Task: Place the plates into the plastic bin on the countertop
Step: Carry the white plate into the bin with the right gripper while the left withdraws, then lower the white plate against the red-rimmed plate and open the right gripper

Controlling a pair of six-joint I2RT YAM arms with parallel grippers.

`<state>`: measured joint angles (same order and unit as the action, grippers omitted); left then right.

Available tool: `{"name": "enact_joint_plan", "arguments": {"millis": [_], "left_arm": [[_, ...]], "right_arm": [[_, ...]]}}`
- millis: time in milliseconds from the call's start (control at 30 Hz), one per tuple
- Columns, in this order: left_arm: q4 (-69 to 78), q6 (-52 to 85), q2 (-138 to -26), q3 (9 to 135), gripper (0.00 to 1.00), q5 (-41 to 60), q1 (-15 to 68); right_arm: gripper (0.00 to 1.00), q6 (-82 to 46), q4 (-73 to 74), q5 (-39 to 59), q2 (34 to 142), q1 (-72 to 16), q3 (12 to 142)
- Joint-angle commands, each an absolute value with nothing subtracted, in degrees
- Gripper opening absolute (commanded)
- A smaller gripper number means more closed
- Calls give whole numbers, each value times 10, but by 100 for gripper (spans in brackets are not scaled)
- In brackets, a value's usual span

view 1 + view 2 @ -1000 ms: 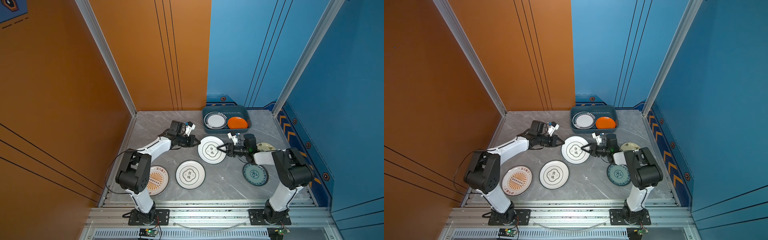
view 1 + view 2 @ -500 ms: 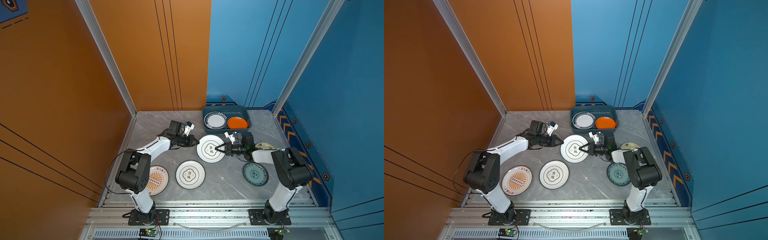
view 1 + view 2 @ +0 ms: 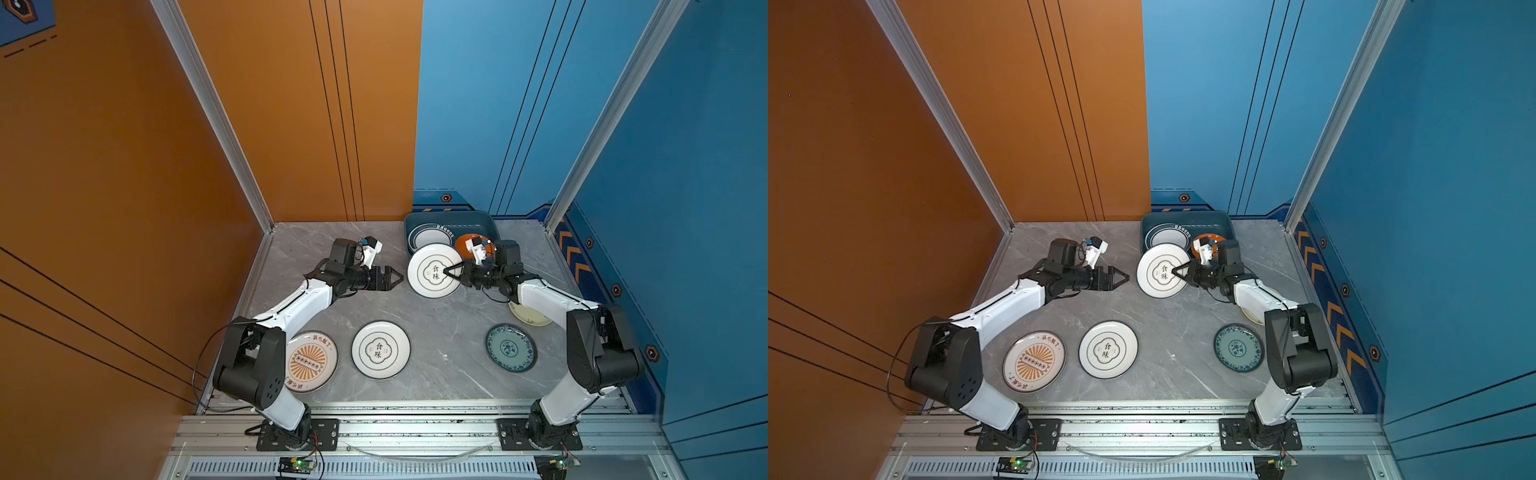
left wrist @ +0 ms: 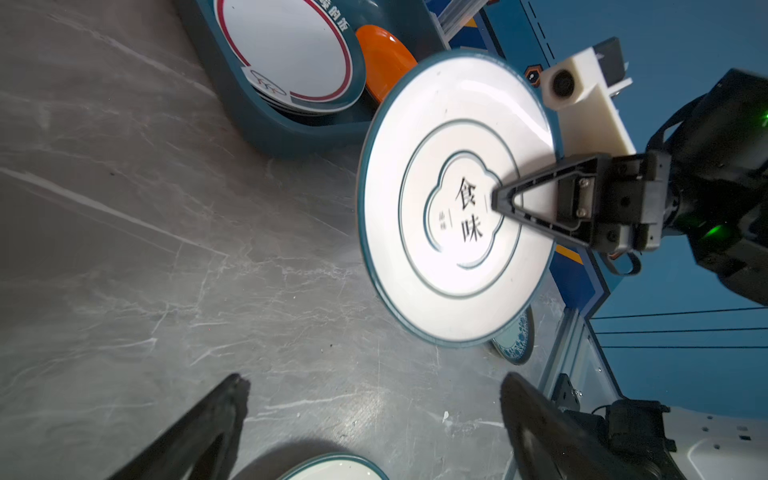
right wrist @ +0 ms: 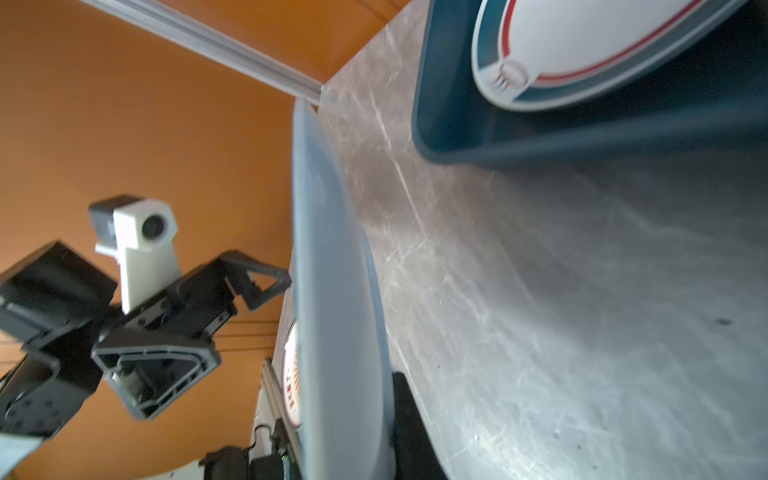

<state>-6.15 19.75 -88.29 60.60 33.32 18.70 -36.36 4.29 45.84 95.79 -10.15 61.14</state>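
1. White-and-black right arm reaches low over the bench (image 3: 436,320) toward the middle, its forearm nearly level. The right tool (image 3: 448,271) is clamped on the rim of an emblem plate (image 3: 428,274), with one finger (image 4: 505,199) lying across the printed centre. This plate is off the bench and tilted. In both top views its far edge overlaps the near wall of the plastic bin.
2. The left arm stretches out the same way. The left tool (image 3: 397,278) points at that plate from just short of it and holds nothing. Its fingers (image 4: 220,419) stand wide apart, with bare marble between them.
3. The plastic bin (image 3: 451,216) sits at the back of the bench by the blue wall. A dark-rimmed white plate (image 3: 428,240) lies in its left half and an orange plate (image 3: 462,246) in its right half.
4. Four plates lie flat on the bench nearer the arm bases:
   - a sunburst plate (image 3: 309,361);
   - a second emblem plate (image 3: 380,350) just beside it;
   - a teal floral plate (image 3: 511,348), well to the right;
   - a cream plate (image 3: 530,319).
5. The right wrist camera covers part of the orange plate, and the right forearm hides much of the cream plate. Something dark shows under the dark-rimmed plate in the left wrist view, too little to name. The right wrist view shows the held plate only edge-on and blurred.
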Motion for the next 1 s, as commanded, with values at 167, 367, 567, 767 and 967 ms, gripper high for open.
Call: {"name": "enact_joint_plan", "arguments": {"millis": [167,367,567,767,967], "left_arm": [[0,232,-797,499,98,246,164],[25,254,-768,455,98,240,150],[21,250,-762,450,98,240,148],[23,250,-767,453,98,244,147],[26,250,-773,453,98,249,145]], "right_arm": [[0,-375,-45,365,1034,-51,759],[0,-401,-75,340,1139,-40,904],[0,-434,-101,336,1256,-45,1038],[0,-446,-116,326,1314,-59,1094],[0,-446,-115,322,1335,-62,1098]]}}
